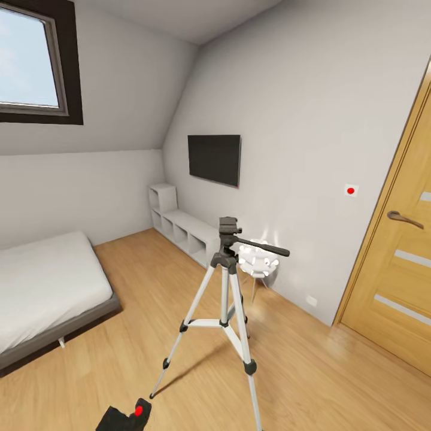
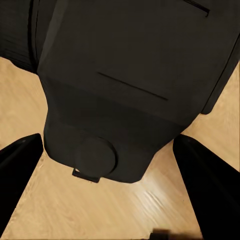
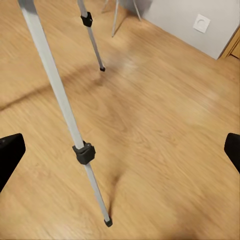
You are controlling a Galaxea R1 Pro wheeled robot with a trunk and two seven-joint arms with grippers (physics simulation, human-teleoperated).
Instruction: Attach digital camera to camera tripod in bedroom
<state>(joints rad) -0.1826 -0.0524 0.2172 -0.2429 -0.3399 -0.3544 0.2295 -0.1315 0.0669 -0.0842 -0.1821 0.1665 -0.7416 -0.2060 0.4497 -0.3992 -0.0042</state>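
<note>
Already the small black chunky digital camera (image 2: 120, 85) sits between the left gripper (image 2: 110, 165) fingers, apparently clamped; the tall silver-legged camera tripod (image 1: 226, 281) stands ahead and to its right, black pan head above gripper level. Right gripper (image 3: 120, 150), spread wide, hangs empty by a tripod leg
</note>
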